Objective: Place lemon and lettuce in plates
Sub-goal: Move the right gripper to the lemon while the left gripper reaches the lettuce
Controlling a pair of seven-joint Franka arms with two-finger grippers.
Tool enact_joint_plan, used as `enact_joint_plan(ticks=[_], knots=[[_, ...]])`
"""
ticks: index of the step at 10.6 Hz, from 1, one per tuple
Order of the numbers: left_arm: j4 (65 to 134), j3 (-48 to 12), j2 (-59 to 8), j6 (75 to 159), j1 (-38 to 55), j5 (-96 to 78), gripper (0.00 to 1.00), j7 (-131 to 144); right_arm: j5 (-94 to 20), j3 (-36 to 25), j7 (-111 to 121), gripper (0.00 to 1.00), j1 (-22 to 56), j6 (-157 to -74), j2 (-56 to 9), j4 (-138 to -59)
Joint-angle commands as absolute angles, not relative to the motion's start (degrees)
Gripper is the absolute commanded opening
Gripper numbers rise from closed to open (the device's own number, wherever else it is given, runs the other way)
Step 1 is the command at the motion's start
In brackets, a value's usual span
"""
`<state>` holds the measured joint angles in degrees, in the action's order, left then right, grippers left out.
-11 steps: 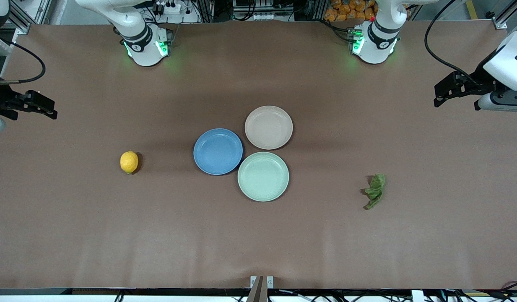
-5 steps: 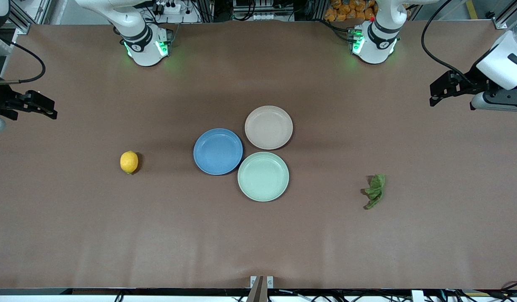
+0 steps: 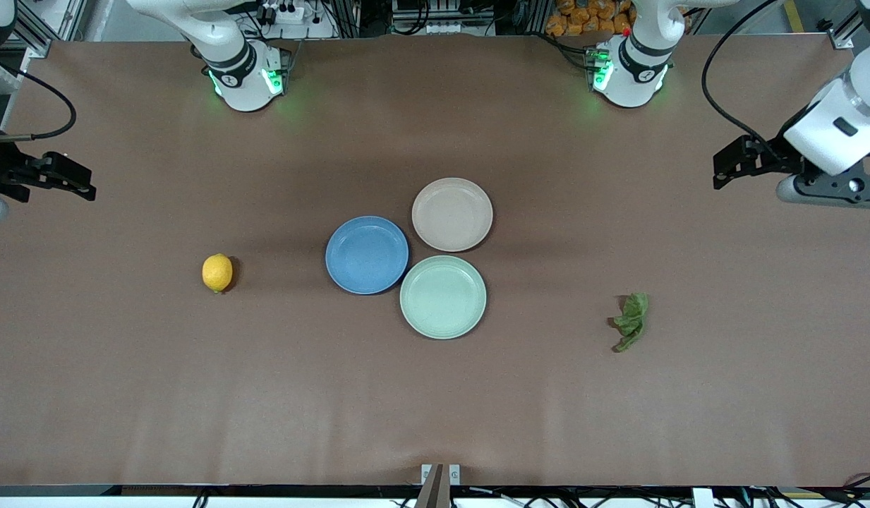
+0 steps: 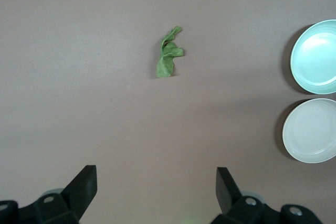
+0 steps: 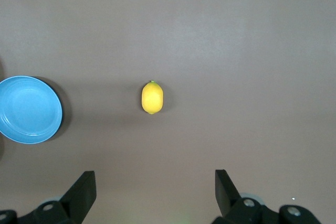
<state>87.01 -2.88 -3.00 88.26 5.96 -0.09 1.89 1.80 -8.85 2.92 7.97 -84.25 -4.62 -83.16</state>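
The left gripper (image 3: 720,173), seen at the right edge of the front view, has been moved a little toward the centre of the frame and slightly downward in it over the last second. Its fingers are spread wide and nothing is held between them. The right gripper (image 3: 89,187), at the left edge of the frame, has not been moved; it is also spread wide and empty, and its arm waits.

From this it is judged that the reach for the lettuce (image 3: 631,322) has only begun and that no item has been placed yet. The lettuce lies in the lower right part of the frame, well apart from the left gripper. The lemon (image 3: 217,272) lies at the left of centre, near the blue plate (image 3: 367,255). The beige plate (image 3: 452,214) and the green plate (image 3: 443,296) are set touching it in the middle.

Much bare table (image 3: 435,409) is left around both items, so free room for descent is expected. Only the tight group of plates gives narrow margins.
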Motion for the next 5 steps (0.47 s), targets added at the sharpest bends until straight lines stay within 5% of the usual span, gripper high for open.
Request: enact_joint_plan(ticks=[1,5], knots=[[86.2,-3.1,-4.7,89.3,5.9,-1.1,1.00,2.5,2.3,-8.3,2.6,1.00,7.6,-84.5,-3.3,-83.8],[86.2,-3.1,-7.4,93.4,6.0,-0.9,1.00,2.9,2.0,-8.2,2.6,1.00,7.5,-86.3,-3.5,-84.8]])
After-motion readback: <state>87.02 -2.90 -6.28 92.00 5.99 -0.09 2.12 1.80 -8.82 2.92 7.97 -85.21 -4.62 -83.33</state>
